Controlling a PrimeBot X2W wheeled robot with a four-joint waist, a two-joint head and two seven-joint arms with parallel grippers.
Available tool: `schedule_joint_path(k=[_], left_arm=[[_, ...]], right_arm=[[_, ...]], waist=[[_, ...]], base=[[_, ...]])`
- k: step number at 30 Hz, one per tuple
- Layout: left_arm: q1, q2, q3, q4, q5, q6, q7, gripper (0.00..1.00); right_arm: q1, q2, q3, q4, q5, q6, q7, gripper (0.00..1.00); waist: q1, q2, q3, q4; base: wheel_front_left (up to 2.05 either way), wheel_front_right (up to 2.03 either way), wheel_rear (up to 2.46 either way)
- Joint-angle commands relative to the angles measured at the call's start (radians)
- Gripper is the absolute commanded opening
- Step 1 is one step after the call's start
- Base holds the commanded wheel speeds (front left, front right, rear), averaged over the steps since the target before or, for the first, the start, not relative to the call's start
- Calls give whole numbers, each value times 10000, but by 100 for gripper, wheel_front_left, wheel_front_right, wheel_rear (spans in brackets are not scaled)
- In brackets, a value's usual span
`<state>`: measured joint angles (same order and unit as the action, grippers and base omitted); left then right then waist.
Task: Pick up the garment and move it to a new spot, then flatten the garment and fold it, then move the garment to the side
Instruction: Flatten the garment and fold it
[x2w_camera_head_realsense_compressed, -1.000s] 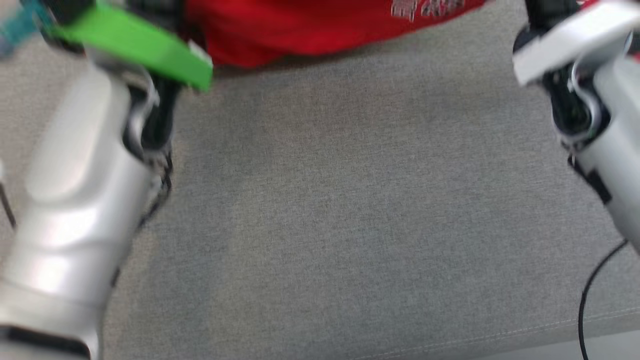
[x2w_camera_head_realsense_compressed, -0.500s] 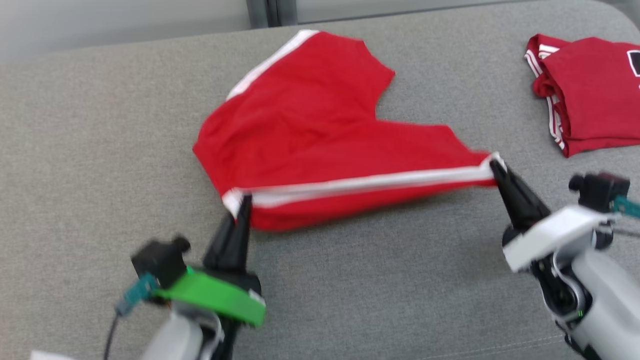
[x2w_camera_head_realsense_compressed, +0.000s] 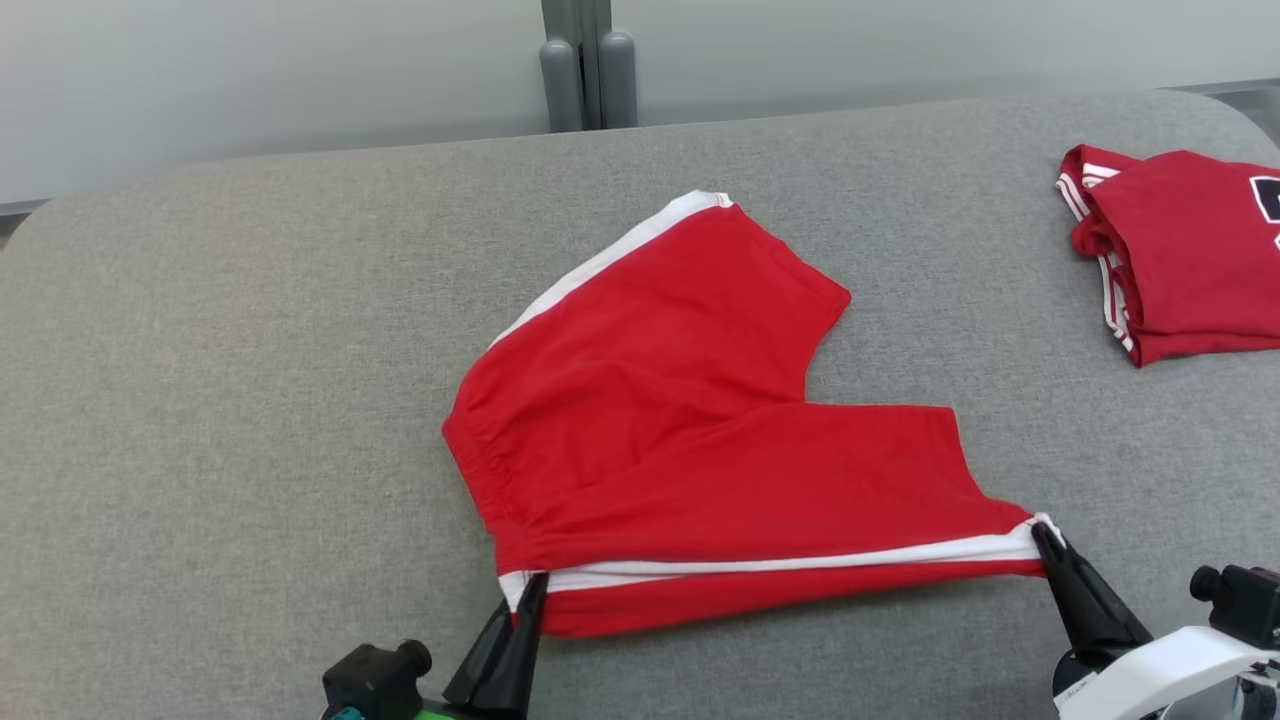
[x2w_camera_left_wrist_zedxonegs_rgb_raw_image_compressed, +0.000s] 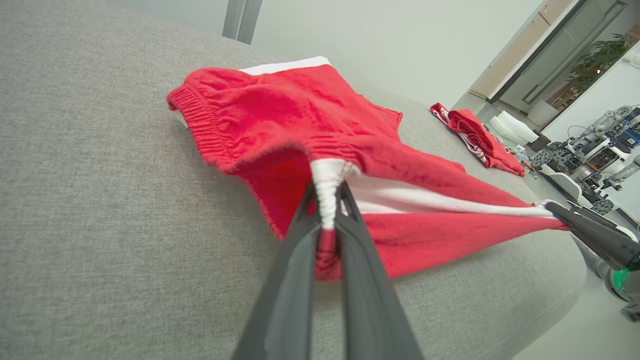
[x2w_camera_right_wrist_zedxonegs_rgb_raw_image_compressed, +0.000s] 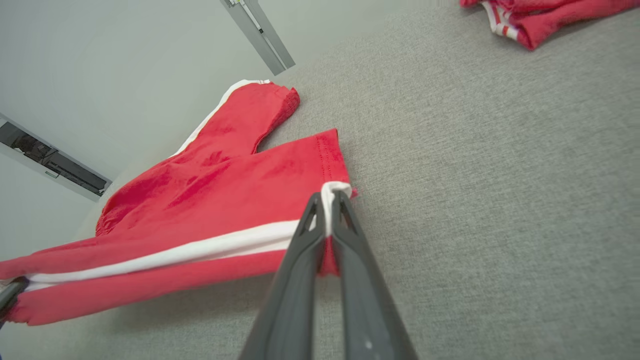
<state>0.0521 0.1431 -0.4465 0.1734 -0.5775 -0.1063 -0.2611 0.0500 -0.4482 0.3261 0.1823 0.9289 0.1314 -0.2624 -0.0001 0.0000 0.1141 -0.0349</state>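
The grey cushioned surface (x2w_camera_head_realsense_compressed: 250, 350) spans nearly the whole head view, and the red shorts (x2w_camera_head_realsense_compressed: 680, 400) lie across its centre, one leg reaching toward the upper middle and the other running along the lower right. A second red garment (x2w_camera_head_realsense_compressed: 1180, 250) sits already folded at the upper right, well apart from the shorts. At the bottom edge, the left gripper (x2w_camera_head_realsense_compressed: 533, 590) has its jaws pressed together on the waistband end of the white side stripe (x2w_camera_head_realsense_compressed: 800, 562). The right gripper (x2w_camera_head_realsense_compressed: 1042, 535) pinches the stripe's hem end, so that edge is drawn taut between them. Judging from this, the shorts are mid-way through being laid out and flattened. They look mostly spread but rumpled near the waistband, and the fold and the move to the side remain to be done.
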Motion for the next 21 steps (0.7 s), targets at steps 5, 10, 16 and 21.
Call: schedule_joint_path(k=[5, 10, 16, 21], left_arm=[[-429, -112, -137, -14, 237, -146, -50, 0], [-1191, -254, -119, -28, 286, -207, -51, 0], [-2585, -428, -224, 257, 287, -242, -51, 0], [-3971, -652, -388, 854, -16, -247, -42, 0]], right_arm=[[-493, -86, -360, -161, -513, -16, -20, 0], [-1678, -336, -670, 102, -780, -16, 171, 0], [-4018, -610, -589, 713, -1048, -16, 614, 0], [-6284, -589, -13, 1897, -1232, -16, 1232, 0]], waist=[[1, 0, -56, 141], [1, 0, 235, 505], [1, 0, 1014, 1202], [1, 0, 1815, 1949]], base=[[0, 0, 0], [0, 0, 0], [0, 0, 0], [0, 0, 0]])
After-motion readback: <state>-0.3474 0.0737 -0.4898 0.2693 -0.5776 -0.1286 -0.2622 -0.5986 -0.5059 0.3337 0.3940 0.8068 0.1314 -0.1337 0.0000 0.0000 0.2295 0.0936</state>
